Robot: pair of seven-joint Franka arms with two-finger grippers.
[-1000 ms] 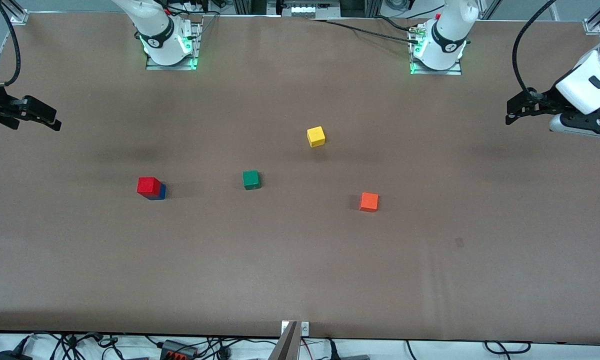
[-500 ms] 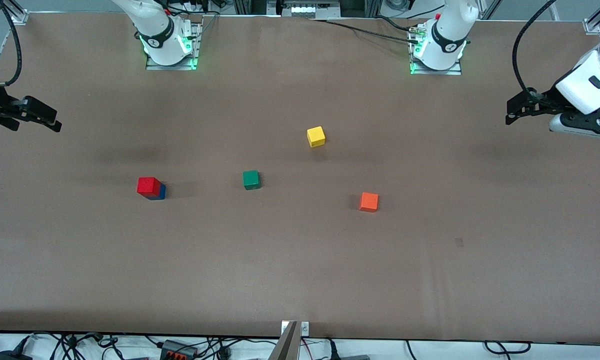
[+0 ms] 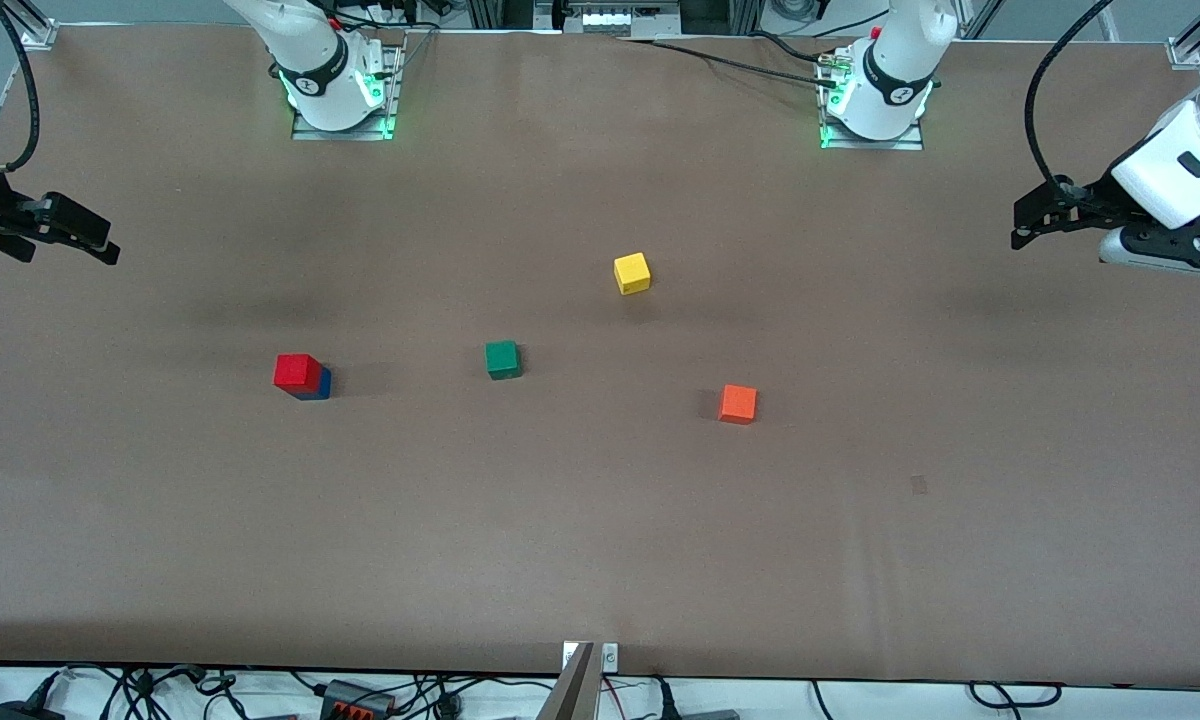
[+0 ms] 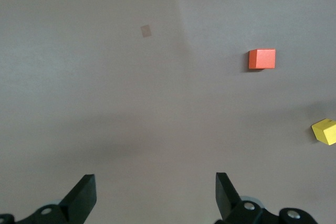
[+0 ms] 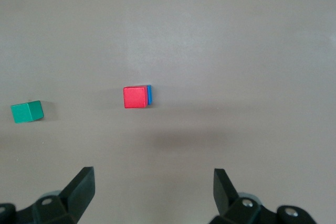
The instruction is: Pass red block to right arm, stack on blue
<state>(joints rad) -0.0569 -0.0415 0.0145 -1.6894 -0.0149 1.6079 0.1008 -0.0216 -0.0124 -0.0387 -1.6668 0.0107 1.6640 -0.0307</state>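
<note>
1. While both arms hang back at the short edges of the tabletop, I see the red block (image 3: 297,371) sitting squarely on the blue block (image 3: 320,384), the pair standing toward the right arm's end of the table (image 3: 600,560), about midway between the long edge by the bases and the long edge by the front camera.
2. From the right wrist view I read the same stack: the red block (image 5: 135,97) covers nearly all of the blue block (image 5: 149,94), of which only a thin strip shows along one side.
3. My right gripper (image 3: 95,240) waits up in the air over the short edge at its own end of the table; its fingers (image 5: 80,184) are spread wide with nothing between them.
4. My left gripper (image 3: 1032,222) waits likewise over the short edge at its end, fingers (image 4: 84,192) spread apart and holding nothing.
5. Near the table's middle lies the green cube (image 3: 502,359), well apart from the stack.
6. Farther from the front camera than the green one sits the yellow cube (image 3: 632,273).
7. Toward the left arm's end, and nearest the front camera of all the cubes, rests the orange cube (image 3: 737,404).
</note>
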